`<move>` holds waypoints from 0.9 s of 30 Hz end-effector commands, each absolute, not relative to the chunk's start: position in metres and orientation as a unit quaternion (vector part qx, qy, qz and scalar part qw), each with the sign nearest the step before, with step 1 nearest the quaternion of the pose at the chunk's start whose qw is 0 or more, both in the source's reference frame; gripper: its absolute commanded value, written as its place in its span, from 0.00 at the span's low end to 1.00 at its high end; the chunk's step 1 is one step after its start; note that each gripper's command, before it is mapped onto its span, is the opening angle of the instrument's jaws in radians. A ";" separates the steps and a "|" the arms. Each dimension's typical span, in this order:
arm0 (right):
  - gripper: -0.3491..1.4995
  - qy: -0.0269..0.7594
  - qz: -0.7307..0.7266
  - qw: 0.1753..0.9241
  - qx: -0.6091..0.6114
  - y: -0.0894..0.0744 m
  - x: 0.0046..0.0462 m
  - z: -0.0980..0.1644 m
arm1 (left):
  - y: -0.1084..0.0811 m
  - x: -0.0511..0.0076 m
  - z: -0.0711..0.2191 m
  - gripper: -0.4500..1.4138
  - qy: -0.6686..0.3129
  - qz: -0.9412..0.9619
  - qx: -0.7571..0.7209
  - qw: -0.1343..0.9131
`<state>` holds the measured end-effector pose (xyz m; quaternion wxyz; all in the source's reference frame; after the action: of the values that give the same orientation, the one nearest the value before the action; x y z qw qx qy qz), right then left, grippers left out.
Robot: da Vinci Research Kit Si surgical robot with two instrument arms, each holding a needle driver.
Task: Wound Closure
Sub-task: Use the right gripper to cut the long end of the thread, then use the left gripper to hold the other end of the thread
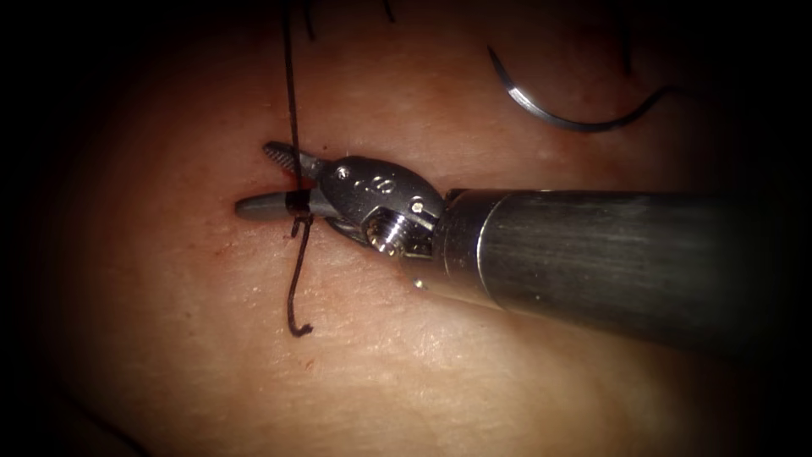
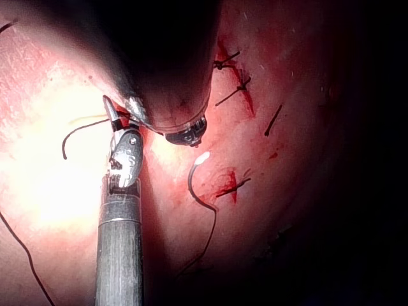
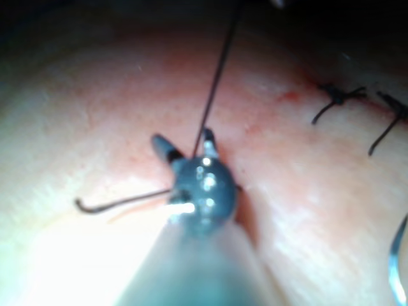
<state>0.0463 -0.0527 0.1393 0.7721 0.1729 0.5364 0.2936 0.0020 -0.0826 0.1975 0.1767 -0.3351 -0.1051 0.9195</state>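
My right tool (image 1: 253, 178) comes in from the right with its jaws open on either side of the dark thread (image 1: 291, 93), just above a knot (image 1: 299, 222) at the cut. Nothing is clamped between them. The thread runs taut upward out of the picture. A short tail (image 1: 294, 292) hangs below the knot and ends in a small hook. The curved needle (image 1: 550, 114) lies loose on the tissue (image 1: 169, 338), up and to the right of the tool, held by nothing. The right wrist view shows the same open jaws (image 3: 183, 139) around the thread (image 3: 217, 83). A dark shaft (image 2: 166, 64) crosses the left wrist view.
Finished stitches (image 3: 338, 95) with cut ends sit along the cut beyond the tool, and others (image 2: 233, 64) show red fluid around them. The needle (image 2: 194, 185) rests beside one stitch (image 2: 233, 187). The right tool's thick shaft (image 1: 592, 254) covers the tissue on the right.
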 end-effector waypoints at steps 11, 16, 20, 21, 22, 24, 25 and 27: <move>0.90 0.543 0.292 0.768 0.172 -0.052 0.0482 0.141 | -0.083 0.0013 0.197 0.00 -0.105 0.920 -0.336 0.174; 0.88 0.544 0.290 0.768 0.173 -0.052 0.0483 0.141 | -0.083 0.0011 0.197 0.00 -0.104 0.920 -0.337 0.171; 0.74 0.548 0.281 0.767 0.180 -0.052 0.0482 0.141 | -0.083 0.0009 0.197 0.00 -0.104 0.920 -0.337 0.171; 0.61 0.550 0.277 0.766 0.183 -0.052 0.0482 0.141 | -0.083 0.0009 0.197 0.00 -0.104 0.920 -0.337 0.170; 0.46 0.551 0.275 0.766 0.185 -0.052 0.0482 0.141 | -0.084 0.0009 0.197 0.00 -0.104 0.921 -0.336 0.170; 0.00 0.559 0.270 0.762 0.184 -0.052 0.0482 0.141 | -0.084 0.0007 0.197 0.00 -0.104 0.920 -0.336 0.169; 0.00 0.560 0.271 0.761 0.183 -0.052 0.0482 0.141 | -0.084 0.0007 0.197 0.00 -0.104 0.920 -0.337 0.169; 0.00 0.559 0.274 0.762 0.181 -0.052 0.0481 0.141 | -0.084 0.0007 0.197 0.00 -0.103 0.921 -0.337 0.169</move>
<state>0.0475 -0.0518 0.1402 0.7619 0.1818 0.5586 0.2729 0.0012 -0.0836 0.1959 0.1691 -0.3366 -0.1035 0.9205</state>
